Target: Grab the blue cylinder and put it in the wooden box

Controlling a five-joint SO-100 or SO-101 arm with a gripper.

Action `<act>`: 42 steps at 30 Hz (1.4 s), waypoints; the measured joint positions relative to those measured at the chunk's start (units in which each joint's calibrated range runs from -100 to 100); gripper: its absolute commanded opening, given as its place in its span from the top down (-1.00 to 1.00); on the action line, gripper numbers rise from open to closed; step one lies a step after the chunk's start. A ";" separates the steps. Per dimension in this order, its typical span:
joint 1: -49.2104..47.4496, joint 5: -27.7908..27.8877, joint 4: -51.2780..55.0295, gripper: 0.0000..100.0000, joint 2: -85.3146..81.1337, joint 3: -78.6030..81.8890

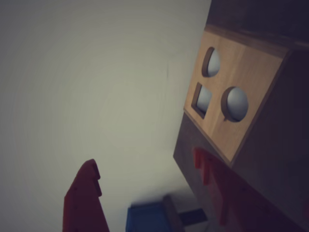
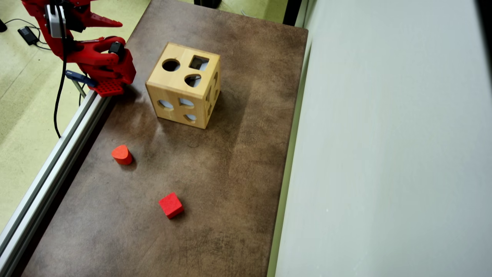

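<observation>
Surface: brown mottled tabletop [image 2: 238, 161], alu rail [image 2: 50, 165] along left edge in overhead view.
Room: pale wall [image 2: 384, 154] on right; yellow-green floor [image 2: 23, 96] on left w/ black cable.
Wooden box [image 2: 183, 89]: qty 1, upright, upper-mid of tabletop; top has 3 cut-outs (round, square, rounded).
Red blocks: qty 2; rounded block [image 2: 122, 154] near rail, cube [image 2: 171, 205] nearer centre, well apart.
Blue cylinder: not visible on tabletop in overhead view; blue shape at bottom of wrist view, blurred, cannot ID.
Gripper [image 1: 145, 193]: red, fingers spread wide, nothing between them; arm at top-left corner, left of box.

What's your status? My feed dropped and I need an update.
Gripper open, empty. Blue cylinder not in sight in either view. Wooden box upright, nothing blocking its top holes.
</observation>
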 measured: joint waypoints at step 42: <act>5.03 0.10 0.00 0.95 -0.17 0.00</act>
